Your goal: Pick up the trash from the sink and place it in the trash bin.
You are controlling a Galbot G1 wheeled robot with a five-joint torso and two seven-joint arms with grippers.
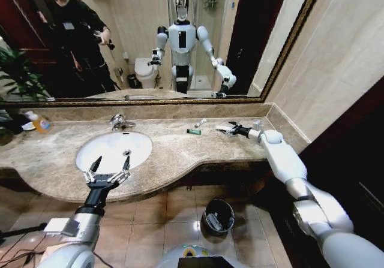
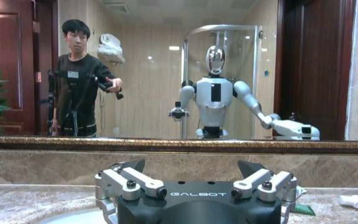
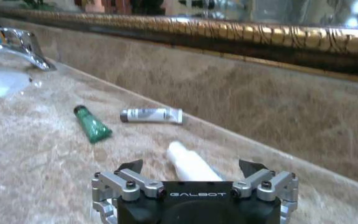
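Observation:
The white oval sink [image 1: 113, 150] is set in the beige marble counter. My left gripper [image 1: 108, 171] hovers open over the sink's front rim, holding nothing; its fingers [image 2: 132, 167] point toward the mirror. At the counter's right, my right gripper [image 1: 227, 130] is open, its fingers on either side of a white tube [image 3: 191, 164] lying on the marble. Beyond that tube lie a dark green tube [image 3: 92, 124] [image 1: 194, 132] and a white and silver tube [image 3: 151, 115] [image 1: 200, 123]. The dark round trash bin [image 1: 218, 216] stands on the floor below the counter.
A chrome faucet [image 1: 120, 122] rises behind the sink. An orange-liquid bottle [image 1: 39, 123] stands at the counter's far left. The gold-framed mirror [image 1: 150, 40] and a backsplash close off the back, and a wall bounds the counter on the right.

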